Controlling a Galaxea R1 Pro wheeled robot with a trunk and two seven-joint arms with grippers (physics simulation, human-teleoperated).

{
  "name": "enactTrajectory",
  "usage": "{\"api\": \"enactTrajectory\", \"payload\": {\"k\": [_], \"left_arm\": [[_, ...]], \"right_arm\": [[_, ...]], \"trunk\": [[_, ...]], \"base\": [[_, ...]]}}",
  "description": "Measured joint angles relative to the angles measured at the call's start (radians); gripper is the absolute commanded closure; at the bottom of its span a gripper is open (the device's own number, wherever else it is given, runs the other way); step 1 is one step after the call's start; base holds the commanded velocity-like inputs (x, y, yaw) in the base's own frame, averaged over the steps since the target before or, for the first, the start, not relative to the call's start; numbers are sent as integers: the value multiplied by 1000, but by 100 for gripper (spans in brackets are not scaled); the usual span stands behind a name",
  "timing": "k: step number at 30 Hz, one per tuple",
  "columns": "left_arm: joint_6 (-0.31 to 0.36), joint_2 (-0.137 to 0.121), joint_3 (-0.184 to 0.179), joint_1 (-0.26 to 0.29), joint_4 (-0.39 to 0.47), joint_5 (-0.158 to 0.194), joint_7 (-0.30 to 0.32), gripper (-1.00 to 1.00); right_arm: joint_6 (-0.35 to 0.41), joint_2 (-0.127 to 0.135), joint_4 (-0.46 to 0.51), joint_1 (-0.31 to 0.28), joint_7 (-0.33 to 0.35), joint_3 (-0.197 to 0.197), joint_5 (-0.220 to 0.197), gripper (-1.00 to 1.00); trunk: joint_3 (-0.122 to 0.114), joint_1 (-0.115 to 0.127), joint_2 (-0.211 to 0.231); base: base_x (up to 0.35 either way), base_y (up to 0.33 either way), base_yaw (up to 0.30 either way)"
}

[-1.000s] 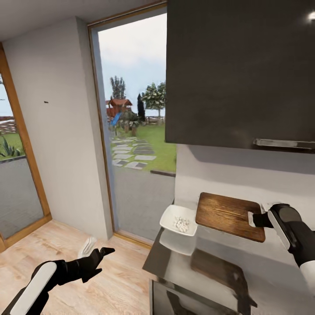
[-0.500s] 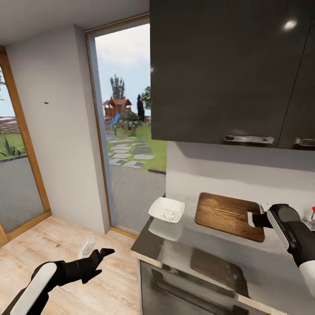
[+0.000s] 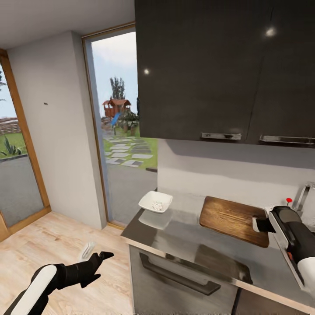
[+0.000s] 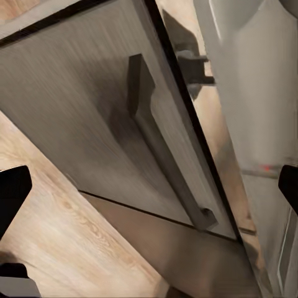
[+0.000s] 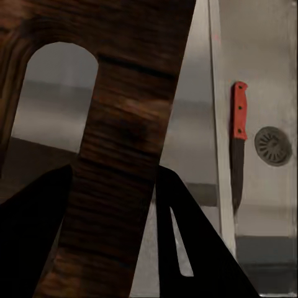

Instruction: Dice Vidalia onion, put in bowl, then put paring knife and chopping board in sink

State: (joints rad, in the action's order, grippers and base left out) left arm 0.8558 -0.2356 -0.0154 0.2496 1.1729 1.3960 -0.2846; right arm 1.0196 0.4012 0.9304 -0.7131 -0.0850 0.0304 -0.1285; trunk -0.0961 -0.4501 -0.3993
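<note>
My right gripper is shut on the handle end of the dark brown chopping board, holding it tilted above the glossy grey countertop. In the right wrist view the board with its handle slot sits between the dark fingers. Behind it the red-handled paring knife lies in the sink beside the round drain. The white bowl stands at the counter's far left corner with diced onion in it. My left gripper hangs open over the wooden floor.
Dark wall cabinets hang over the counter. The chrome tap with its red knob stands at the right. A grey cabinet front with a dark bar handle is below the counter. A glass door is on the left.
The head view has swung right: bowl and counter sit further left in the picture, and the tap and more wall cabinet have come into view. The board stays in my right gripper.
</note>
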Motion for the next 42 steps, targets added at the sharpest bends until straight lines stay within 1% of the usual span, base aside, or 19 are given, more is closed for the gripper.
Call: {"api": "enactTrajectory", "payload": {"k": [2, 4, 11, 13, 14, 15, 17, 19, 21, 24, 27, 30, 31, 32, 36, 37, 38, 40, 42], "left_arm": [[0, 0, 0, 0, -1, 0, 0, -100], [0, 0, 0, 0, -2, 0, 0, -100], [0, 0, 0, 0, -9, 0, 0, -100], [0, 0, 0, 0, -14, 0, 0, -100], [0, 0, 0, 0, -16, 0, 0, -100], [0, 0, 0, 0, -16, 0, 0, -100], [0, -1, 0, 0, -17, 0, 0, -100], [0, -5, 0, 0, -24, 0, 0, -100], [0, -8, 0, 0, -31, 0, 0, -100], [0, -10, 0, 0, -38, 0, 0, -100], [0, -10, 0, 0, -41, 0, 1, -100], [0, -11, 1, 0, -41, 1, 1, -100], [0, -11, 1, 0, -41, 1, 1, -100], [0, -11, 1, 0, -41, 2, 2, -100], [0, -11, 0, 0, -41, 2, 15, -100], [0, -11, 0, 0, -41, 2, 18, -100], [0, -11, 1, 0, -41, 2, 19, -100], [1, -11, 1, 0, -41, 2, 21, -100], [1, -11, 1, 0, -41, 2, 22, -100]], "right_arm": [[0, 0, -14, -6, -6, 55, -2, 100], [0, 3, -27, -8, -8, 79, -6, 100], [1, 7, -45, -11, -11, 113, -8, 100], [1, 2, -46, -11, -12, 162, -8, 100], [1, 1, -47, -10, -13, 198, -2, 100], [3, 0, -47, -9, -13, 219, 7, 100], [10, -1, -48, -8, -13, 230, -4, 100], [25, -2, -48, -7, -12, 236, 8, 100], [25, -2, -48, -3, -11, 235, -7, 100], [25, -4, -47, 5, -12, 236, -2, 100], [25, -5, -35, 36, -21, 239, -1, 100], [25, -1, 12, 53, -39, 269, -2, 100], [24, 1, 30, 58, -44, 308, -16, 100], [25, 2, 33, 60, -46, 320, 4, 100], [25, 13, 31, 72, -45, 363, -5, 100], [25, 15, 21, 73, -45, 385, -10, 100], [25, 15, 11, 73, -47, 415, -5, 100], [25, 15, -1, 76, -35, 499, -6, 100], [25, 17, -17, 92, 0, 551, -16, 100]], "trunk": [[0, 0, 0], [0, 0, 0], [0, 0, 0], [0, 0, 0], [0, 0, 0], [0, 0, 0], [0, 0, 0], [0, 0, -1], [0, 0, 0], [0, 0, 0], [0, 0, 0], [0, 0, 0], [0, 0, 0], [0, 0, 0], [0, 0, 0], [0, 0, 0], [0, 0, 0], [0, 0, 0], [0, 0, 0]], "base": [[-136, -304, 0], [-115, -312, 0], [-88, -320, 0], [-80, -323, 0], [-80, -323, 0], [-79, -323, 0], [-72, -277, 0], [-27, -101, 0], [-14, -52, 0], [-5, -18, 0], [-1, -5, 0], [0, -1, 0], [0, 0, 0], [0, 0, 0], [0, 0, 0], [0, 0, 0], [0, 0, 0], [0, 0, 0], [0, 0, 0]]}}
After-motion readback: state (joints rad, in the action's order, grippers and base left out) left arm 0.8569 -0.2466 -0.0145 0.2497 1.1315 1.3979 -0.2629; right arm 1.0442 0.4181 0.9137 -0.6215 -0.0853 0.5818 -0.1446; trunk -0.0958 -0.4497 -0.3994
